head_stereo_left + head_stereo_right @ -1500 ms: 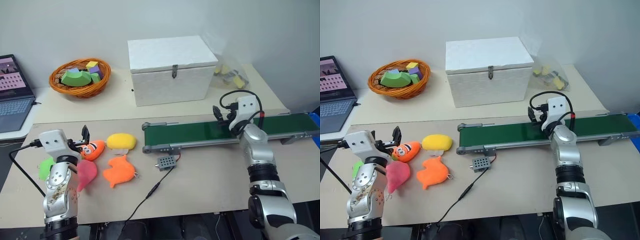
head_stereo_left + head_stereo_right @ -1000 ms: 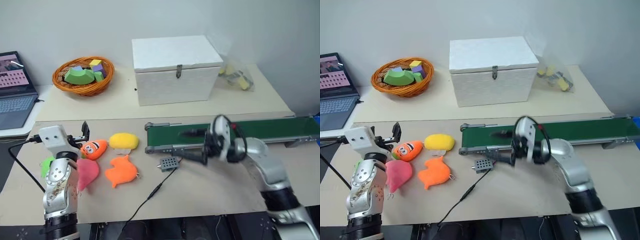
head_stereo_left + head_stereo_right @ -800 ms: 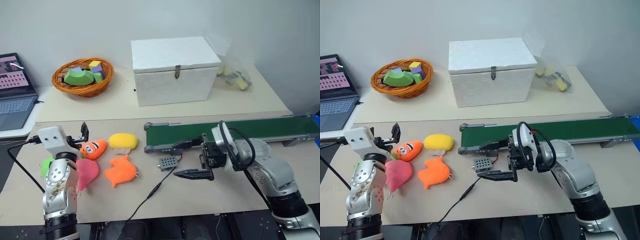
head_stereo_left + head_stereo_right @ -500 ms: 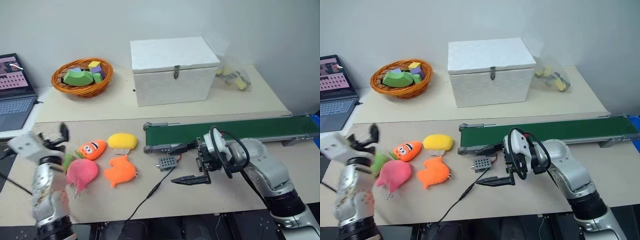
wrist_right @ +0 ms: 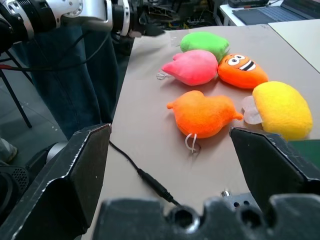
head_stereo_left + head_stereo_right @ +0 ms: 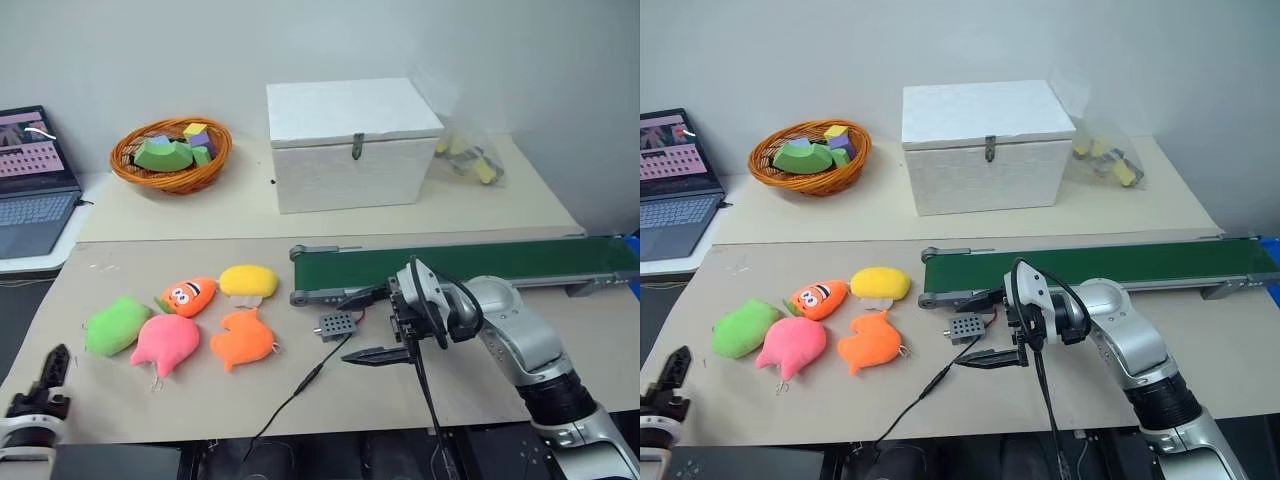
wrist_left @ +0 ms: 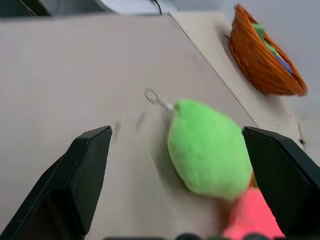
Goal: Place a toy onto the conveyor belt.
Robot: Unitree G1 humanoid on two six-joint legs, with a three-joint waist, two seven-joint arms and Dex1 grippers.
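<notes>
Nothing of the task is judged to be done yet. The left gripper (image 7: 175,235) is seen with its two black fingers spread wide and empty, low at the near left corner of the brown tabletop, well apart from the long dark green conveyor belt in its grey metal frame (image 6: 470,263). The small lime-green plush toy (image 6: 117,325) lies flat on the table, far to the left of the belt, at the left end of a cluster — just beside a pink plush (image 6: 166,341), with an orange plush with a face (image 6: 188,295), an orange fish-shaped plush (image 6: 240,339) and a yellow plush (image 6: 247,281) lying nearer the belt. The belt's surface is bare. The right gripper (image 6: 372,325) hangs just in front of the belt's left end, jaws spread, nothing between them. Grasping, carrying and releasing the toy are all left.
</notes>
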